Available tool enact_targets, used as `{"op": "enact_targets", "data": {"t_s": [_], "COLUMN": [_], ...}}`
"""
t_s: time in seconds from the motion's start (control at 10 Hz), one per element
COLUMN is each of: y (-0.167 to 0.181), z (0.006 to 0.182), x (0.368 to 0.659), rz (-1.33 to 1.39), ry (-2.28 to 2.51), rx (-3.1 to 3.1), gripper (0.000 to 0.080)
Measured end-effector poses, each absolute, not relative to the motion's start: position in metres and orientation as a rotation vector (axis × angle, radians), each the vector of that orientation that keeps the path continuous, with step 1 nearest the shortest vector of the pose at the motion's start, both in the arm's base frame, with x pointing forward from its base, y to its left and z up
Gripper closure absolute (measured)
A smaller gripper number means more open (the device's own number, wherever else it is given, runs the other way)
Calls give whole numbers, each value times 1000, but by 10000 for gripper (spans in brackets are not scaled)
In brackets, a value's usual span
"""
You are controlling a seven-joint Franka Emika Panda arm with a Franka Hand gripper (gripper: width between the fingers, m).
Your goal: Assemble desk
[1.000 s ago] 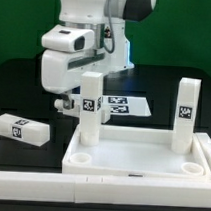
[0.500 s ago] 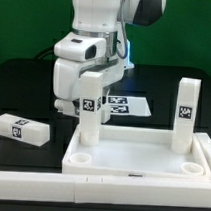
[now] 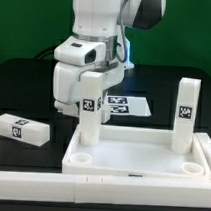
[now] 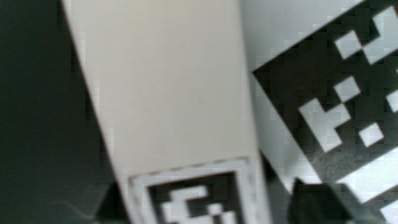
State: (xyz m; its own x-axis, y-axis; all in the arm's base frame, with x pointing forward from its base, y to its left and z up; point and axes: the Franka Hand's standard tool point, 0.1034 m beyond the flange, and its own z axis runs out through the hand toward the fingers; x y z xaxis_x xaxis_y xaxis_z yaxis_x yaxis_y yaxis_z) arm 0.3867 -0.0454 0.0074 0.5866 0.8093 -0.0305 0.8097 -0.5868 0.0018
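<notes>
- gripper (image 3: 82,100) is down over the 4th leg, which lies on the table behind the left leg (image 3: 90,121); can't tell if the claw is clamped on it or just around it
- left leg stands upright in the desk top's (image 3: 140,167) far socket on the exterior view's left; right leg (image 3: 184,116) stands upright in the far socket on the exterior view's right
- 3rd leg (image 3: 20,130) lies flat on the table (image 3: 14,97), left of the desk top
- marker board (image 3: 129,105) lies beyond the desk top
- wrist view: 4th leg (image 4: 169,90) close up; marker board (image 4: 347,100) behind it
</notes>
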Motion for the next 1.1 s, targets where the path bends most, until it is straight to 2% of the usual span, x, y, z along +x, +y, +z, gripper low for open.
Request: {"op": "enact_targets", "data": {"t_s": [0.1,0.2,0.4,0.5,0.9,1.1], "y": [-46,-49,-73,-73,-75,-103], "z": [7,8,12,10,10,9], "x": [387,386,372,365,368,360], "rz": [-42,-43,-25,-111,-121,-104], "ry": [1420,1409,827,472,145,-309], "rx": [2785,2789,3008,3130,3162,3150], "gripper": [517,515,515,515,515,515]}}
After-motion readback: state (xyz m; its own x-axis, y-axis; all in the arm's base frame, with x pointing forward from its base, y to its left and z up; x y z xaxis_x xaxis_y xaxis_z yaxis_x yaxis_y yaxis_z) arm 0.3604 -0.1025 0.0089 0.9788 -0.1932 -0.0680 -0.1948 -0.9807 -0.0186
